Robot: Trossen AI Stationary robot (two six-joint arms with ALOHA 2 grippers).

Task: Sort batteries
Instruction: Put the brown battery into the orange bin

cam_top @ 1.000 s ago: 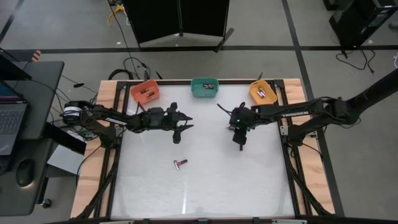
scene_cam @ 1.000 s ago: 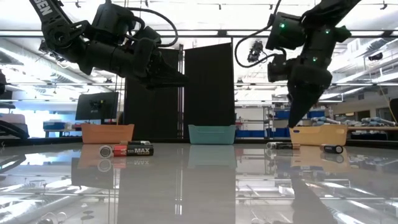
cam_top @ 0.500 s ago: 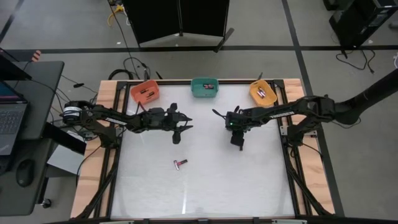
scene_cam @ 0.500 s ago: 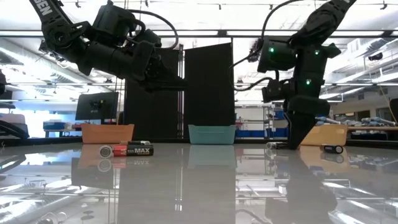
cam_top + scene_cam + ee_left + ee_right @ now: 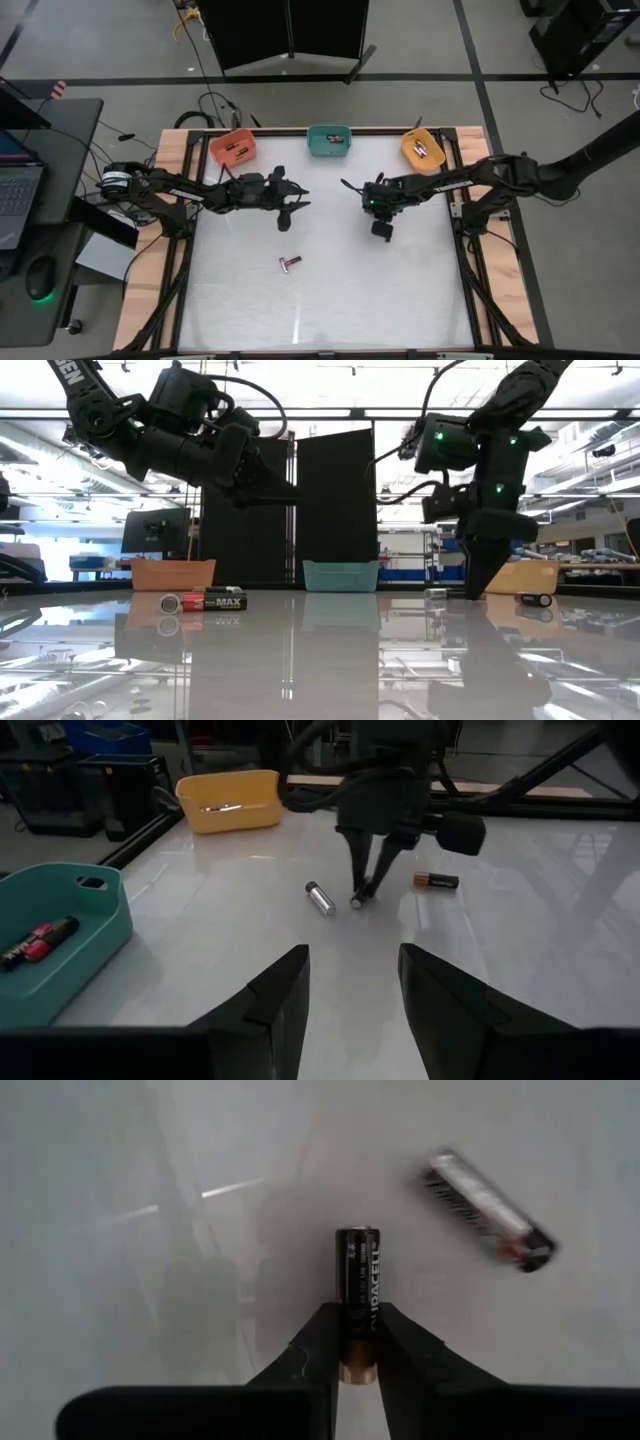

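Note:
My right gripper (image 5: pixel 358 1365) is down at the table right of centre (image 5: pixel 382 230), shut on a dark battery (image 5: pixel 358 1275) that lies on the white tabletop. A silvery battery (image 5: pixel 485 1210) lies beside it, and another dark battery (image 5: pixel 437 880) a little farther off. Two more batteries (image 5: pixel 290 263), one red and dark, lie side by side near the table's middle. My left gripper (image 5: pixel 353 1005) hovers open above the table left of centre (image 5: pixel 290 212), touching nothing. At the far edge stand the orange bin (image 5: pixel 233 149), the teal bin (image 5: pixel 328 140) and the yellow bin (image 5: pixel 421 148), each with batteries inside. My right gripper pinches the dark battery's copper-coloured end (image 5: pixel 358 1350) between its two fingers (image 5: pixel 320 1345), one on each long side. The fingers come from above, pointing steeply down. The battery lies flat on the table, its other end sticking out beyond the fingertips.
The table is framed by wooden rails with black bars (image 5: pixel 460 215). The teal bin (image 5: pixel 55 935) holds a red and dark battery. A desk with a laptop (image 5: pixel 20 195) stands left of the table. Bare white tabletop fills the near half (image 5: pixel 330 310).
My right gripper has sunk to the tabletop, ending with its fingertips at the dark battery. The batteries on the table have stayed where they lay.

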